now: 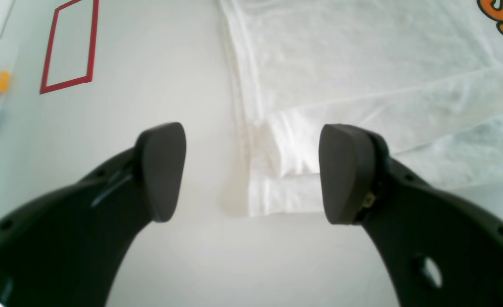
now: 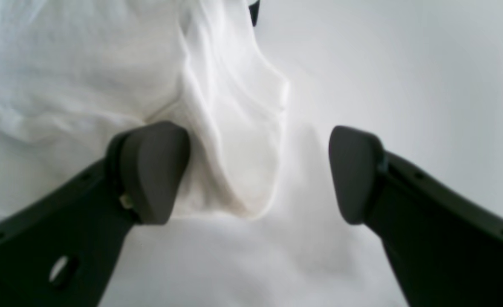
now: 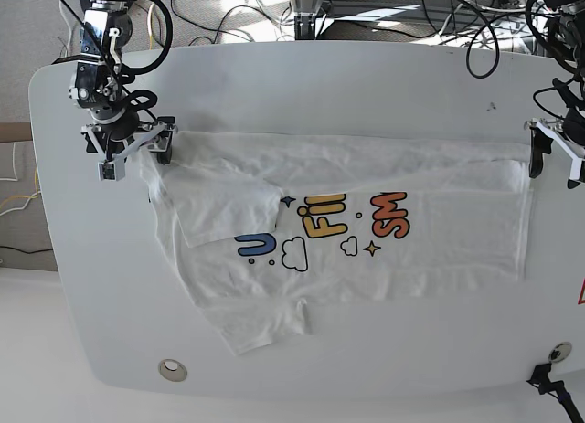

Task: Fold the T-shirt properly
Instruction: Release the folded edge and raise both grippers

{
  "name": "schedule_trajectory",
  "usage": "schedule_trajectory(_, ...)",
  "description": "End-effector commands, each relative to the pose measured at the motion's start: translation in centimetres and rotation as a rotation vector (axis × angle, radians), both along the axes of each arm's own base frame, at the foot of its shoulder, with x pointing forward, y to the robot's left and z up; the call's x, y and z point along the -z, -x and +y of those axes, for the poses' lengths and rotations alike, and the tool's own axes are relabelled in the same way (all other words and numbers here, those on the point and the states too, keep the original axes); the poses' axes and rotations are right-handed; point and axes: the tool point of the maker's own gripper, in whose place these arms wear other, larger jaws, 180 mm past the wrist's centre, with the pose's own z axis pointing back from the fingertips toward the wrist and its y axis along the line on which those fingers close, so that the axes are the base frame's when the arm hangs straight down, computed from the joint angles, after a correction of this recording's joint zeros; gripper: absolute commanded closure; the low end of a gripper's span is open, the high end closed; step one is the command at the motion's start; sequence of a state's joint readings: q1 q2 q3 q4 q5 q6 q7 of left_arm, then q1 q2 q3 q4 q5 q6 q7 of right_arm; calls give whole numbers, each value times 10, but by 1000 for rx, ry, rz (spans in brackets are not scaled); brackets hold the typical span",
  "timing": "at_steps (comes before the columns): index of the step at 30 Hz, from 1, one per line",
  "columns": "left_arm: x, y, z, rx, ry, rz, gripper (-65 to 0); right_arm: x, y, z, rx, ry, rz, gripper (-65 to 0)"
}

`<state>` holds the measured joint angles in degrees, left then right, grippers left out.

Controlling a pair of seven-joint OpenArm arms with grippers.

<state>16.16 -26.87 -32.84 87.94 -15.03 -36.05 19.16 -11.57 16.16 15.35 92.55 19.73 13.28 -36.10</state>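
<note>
Left gripper (image 1: 251, 172) part open, hovering just past T-shirt (image 3: 366, 231) hem corner, nothing held; one pad over bare table (image 3: 366, 85), other over cloth edge. Right gripper (image 2: 260, 175) spread wide, empty, straddling bunched fold at shirt's shoulder end; one pad against cloth, other over table. Shirt spread print-up across table centre, far long edge already folded over toward print, near sleeve and near side not yet folded. Red tape outline (image 1: 68, 44) beyond hem corner, away from shirt.

Handling est.: thin cotton, light, limp, no stiffness, will sag and drag, layers slide on each other. Low breakage risk; main risk = pinching one layer only or wrinkling. Best grip pts prob. hem corner at left gripper (doubled layers, seam gives bite) and shoulder seam by bunched fold at right gripper. Lift both ends together, keep taut.
</note>
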Motion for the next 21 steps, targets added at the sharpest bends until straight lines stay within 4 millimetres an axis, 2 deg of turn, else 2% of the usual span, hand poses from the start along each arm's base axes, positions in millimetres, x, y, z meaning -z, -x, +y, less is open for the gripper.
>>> schedule_trajectory(1,-20,-9,4,9,-12,-63,-460,-10,-9,-4,-1,1,-48,-527)
schedule_trajectory(4,-17,-7,5,4,-14,-47,-460,2,-8,5,-19,-14,-41,-513)
schedule_trajectory(6,-13,-6,8,-6,-22,-12,-460,11,-5,7,-17,-22,-28,-444)
schedule_trajectory(10,-5,-3,11,-20,-12,10,-460,22,0,21,-25,-63,-12,-194)
schedule_trajectory(13,4,-12,22,-66,31,13,-460,25,2,27,-43,-77,-5,-1)
schedule_trajectory(17,33,-11,37,-136,103,68,-460,26,3,29,-44,-79,0,0)
schedule_trajectory(21,53,-11,25,-108,125,120,-460,30,10,29,-43,-80,15,0)
